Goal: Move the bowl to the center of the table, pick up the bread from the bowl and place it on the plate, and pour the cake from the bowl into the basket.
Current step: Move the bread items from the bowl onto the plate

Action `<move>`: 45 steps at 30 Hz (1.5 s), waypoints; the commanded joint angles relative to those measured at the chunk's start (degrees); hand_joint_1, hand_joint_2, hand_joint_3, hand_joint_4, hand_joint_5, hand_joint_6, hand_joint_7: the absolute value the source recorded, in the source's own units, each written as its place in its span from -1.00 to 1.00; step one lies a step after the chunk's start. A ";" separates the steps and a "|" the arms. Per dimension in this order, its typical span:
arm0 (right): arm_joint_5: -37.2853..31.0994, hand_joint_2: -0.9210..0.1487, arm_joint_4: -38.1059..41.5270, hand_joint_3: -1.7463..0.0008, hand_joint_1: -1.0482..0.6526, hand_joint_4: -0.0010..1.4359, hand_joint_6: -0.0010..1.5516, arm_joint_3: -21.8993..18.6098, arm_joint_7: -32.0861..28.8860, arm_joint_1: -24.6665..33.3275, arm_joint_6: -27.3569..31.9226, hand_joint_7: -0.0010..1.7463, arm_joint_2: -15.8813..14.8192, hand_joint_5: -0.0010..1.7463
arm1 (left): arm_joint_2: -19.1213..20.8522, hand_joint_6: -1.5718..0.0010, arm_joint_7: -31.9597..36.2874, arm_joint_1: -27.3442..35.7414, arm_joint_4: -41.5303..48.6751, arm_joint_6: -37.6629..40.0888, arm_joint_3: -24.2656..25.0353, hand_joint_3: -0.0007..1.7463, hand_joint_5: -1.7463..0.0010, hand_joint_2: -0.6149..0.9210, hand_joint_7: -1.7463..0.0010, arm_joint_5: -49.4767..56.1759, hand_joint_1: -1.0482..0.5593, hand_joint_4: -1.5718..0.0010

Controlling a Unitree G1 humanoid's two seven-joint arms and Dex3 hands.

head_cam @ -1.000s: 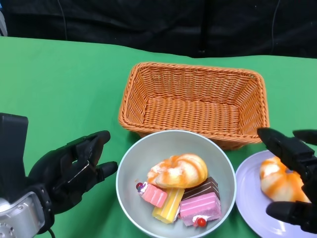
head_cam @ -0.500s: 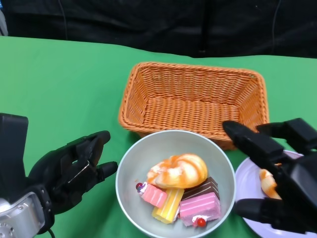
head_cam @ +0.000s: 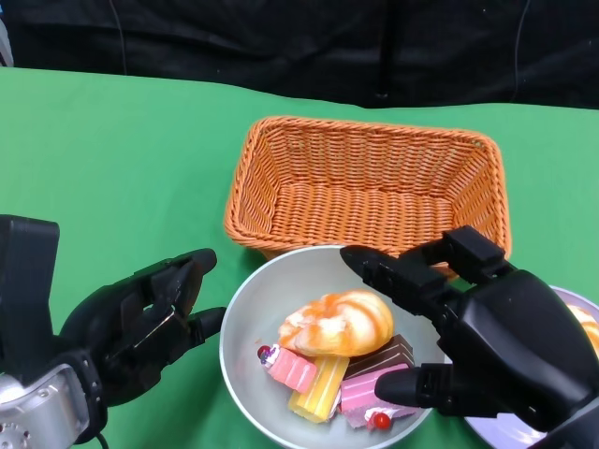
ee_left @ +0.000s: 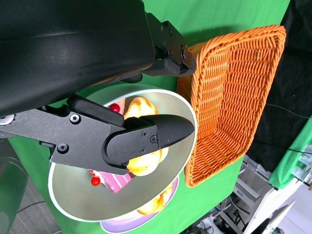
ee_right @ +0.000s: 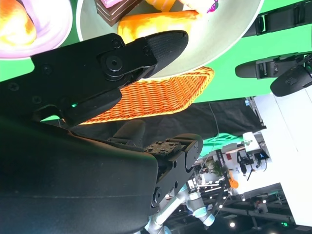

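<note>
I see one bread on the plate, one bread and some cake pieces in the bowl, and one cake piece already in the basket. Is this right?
Not quite: the basket holds nothing; the head view shows only its bare woven floor. The rest stands: one bread lies on the plate, and the other bread sits with the cake pieces in the bowl.

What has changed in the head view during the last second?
The right hand, holding nothing, moved from over the plate toward the bowl and now reaches over its right side, near the bread. It left one bread piece on the plate. The left hand, bowl, cakes and basket stayed put.
</note>
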 commanded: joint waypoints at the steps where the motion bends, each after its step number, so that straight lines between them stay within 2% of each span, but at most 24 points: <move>1: -0.88 -0.97 6.20 1.00 -0.45 -0.91 -0.52 2.48 -2.66 -3.77 -0.60 -0.85 0.55 0.00 | 0.54 0.60 0.62 0.32 -0.67 0.29 0.05 -0.31 0.21 1.00 0.97 0.17 -0.41 1.00; 3: -1.44 -0.97 9.67 1.00 -0.43 -0.88 -0.50 3.88 -4.15 -5.67 -0.68 -0.85 0.91 -0.01 | 0.52 0.60 0.80 0.30 -0.73 0.39 -0.03 -0.31 0.19 1.00 0.97 0.26 -0.41 1.00; 7: -1.39 -0.97 10.51 1.00 -0.43 -0.87 -0.50 4.41 -5.15 -6.21 -0.50 -0.85 0.53 -0.03 | 0.49 0.60 0.80 0.31 -0.78 0.44 -0.01 -0.31 0.19 1.00 0.97 0.25 -0.41 1.00; 9: -2.21 -0.98 16.56 0.99 -0.43 -0.85 -0.50 5.80 -6.91 -8.73 -0.90 -0.86 0.52 -0.03 | 0.19 0.60 1.57 0.43 -1.26 0.55 -0.37 -0.33 0.18 1.00 0.98 0.84 -0.41 1.00; 13: -2.91 -0.97 22.59 1.00 -0.43 -0.83 -0.50 7.62 -9.56 -11.42 -0.83 -0.86 0.67 -0.03 | 0.00 0.60 1.60 0.54 -1.33 0.57 -0.20 -0.33 0.20 1.00 0.98 0.61 -0.40 1.00; 19: -2.73 -0.96 24.39 1.00 -0.43 -0.82 -0.49 8.66 -11.16 -12.45 -0.42 -0.86 0.28 -0.02 | 0.02 0.61 1.38 0.53 -1.24 0.57 -0.04 -0.32 0.23 1.00 0.98 0.38 -0.40 1.00; 23: -5.35 -0.98 33.84 1.00 -0.43 -0.74 -0.45 10.77 -15.23 -16.37 -0.18 -0.86 0.18 -0.07 | -0.42 0.62 2.55 0.53 -2.00 1.43 -0.01 -0.32 0.24 1.00 0.99 0.68 -0.40 1.00; 29: -5.24 -0.98 36.69 1.00 -0.42 -0.72 -0.43 11.94 -16.38 -17.68 0.41 -0.87 -0.08 -0.11 | -0.51 0.64 2.43 0.74 -2.10 1.16 0.00 -0.30 0.22 1.00 0.99 0.67 -0.39 1.00; 30: -5.21 -0.98 39.24 0.99 -0.35 -0.64 -0.36 12.30 -18.02 -18.31 0.17 -0.85 0.30 -0.13 | -0.41 0.65 2.46 0.90 -2.26 0.99 -0.19 -0.29 0.20 1.00 0.99 0.89 -0.39 1.00; 31: -5.12 -0.99 41.12 0.96 -0.24 -0.45 -0.24 12.61 -19.36 -18.81 -0.03 -0.85 0.54 -0.21 | -0.34 0.65 2.49 1.00 -2.38 0.89 -0.33 -0.29 0.19 1.00 0.99 1.07 -0.39 1.00; 32: -4.96 -0.99 42.34 0.94 -0.18 -0.35 -0.17 12.86 -20.44 -19.16 -0.21 -0.85 0.64 -0.27 | -0.28 0.65 2.52 1.05 -2.47 0.85 -0.43 -0.29 0.18 1.00 0.99 1.20 -0.40 1.00; 33: -4.62 -1.00 44.63 0.92 -0.12 -0.18 -0.05 13.01 -24.07 -19.70 -1.64 -0.81 0.93 -0.26 | -0.45 0.65 2.71 1.08 -2.49 0.92 -0.32 -0.30 0.17 1.00 0.99 1.20 -0.40 1.00; 35: -3.96 -1.00 48.08 0.83 -0.03 0.20 0.28 13.18 -30.36 -20.55 -4.63 -0.70 1.14 -0.10 | -0.52 0.64 2.65 1.10 -2.47 0.92 -0.25 -0.31 0.15 1.00 0.99 1.10 -0.41 1.00; 36: -3.81 -1.00 49.65 0.80 -0.02 0.28 0.36 13.25 -34.07 -20.92 -6.52 -0.67 1.15 -0.06 | -0.60 0.64 2.72 1.12 -2.58 0.95 -0.26 -0.32 0.15 1.00 0.99 1.11 -0.41 1.00; 37: -3.71 -0.91 50.80 0.63 0.01 0.36 0.48 13.34 -37.15 -21.20 -8.12 -0.52 1.11 0.26 | -0.68 0.64 2.89 1.13 -2.73 1.02 -0.29 -0.32 0.14 1.00 0.99 1.17 -0.41 1.00; 38: -3.62 -0.74 51.72 0.43 0.02 0.35 0.47 13.48 -39.35 -21.48 -9.25 -0.33 1.05 0.50 | -0.76 0.63 3.04 1.14 -2.84 1.08 -0.30 -0.32 0.14 1.00 0.98 1.21 -0.41 1.00; 39: -3.55 -0.56 52.46 0.21 0.02 0.35 0.41 13.62 -40.88 -21.74 -10.02 -0.12 0.99 0.65 | -0.80 0.63 3.18 1.14 -2.91 1.11 -0.31 -0.32 0.13 1.00 0.98 1.21 -0.41 1.00; 42: -3.49 -0.44 51.75 0.07 0.03 0.34 0.37 13.78 -44.39 -21.61 -11.52 0.02 1.15 0.74 | -0.69 0.63 3.29 1.06 -2.85 1.13 -0.49 -0.32 0.13 1.00 0.98 1.27 -0.41 1.00; 43: -3.52 -0.23 50.48 -0.12 0.03 0.36 0.15 13.73 -46.03 -21.20 -12.17 0.56 1.34 0.90 | -0.60 0.62 3.29 0.99 -2.77 1.12 -0.62 -0.32 0.15 1.00 0.98 1.34 -0.42 1.00; 44: -3.54 -0.15 49.63 -0.21 0.03 0.37 0.06 13.73 -47.18 -20.93 -12.59 0.78 1.45 0.95 | -0.54 0.61 3.29 0.94 -2.71 1.11 -0.70 -0.33 0.15 1.00 0.98 1.39 -0.43 1.00; 45: -3.25 -0.07 47.58 -0.28 0.03 0.37 0.01 13.49 -47.96 -20.46 -13.18 0.91 1.50 0.98 | -0.50 0.61 3.39 0.78 -2.66 1.19 -0.77 -0.33 0.16 1.00 0.98 1.50 -0.43 1.00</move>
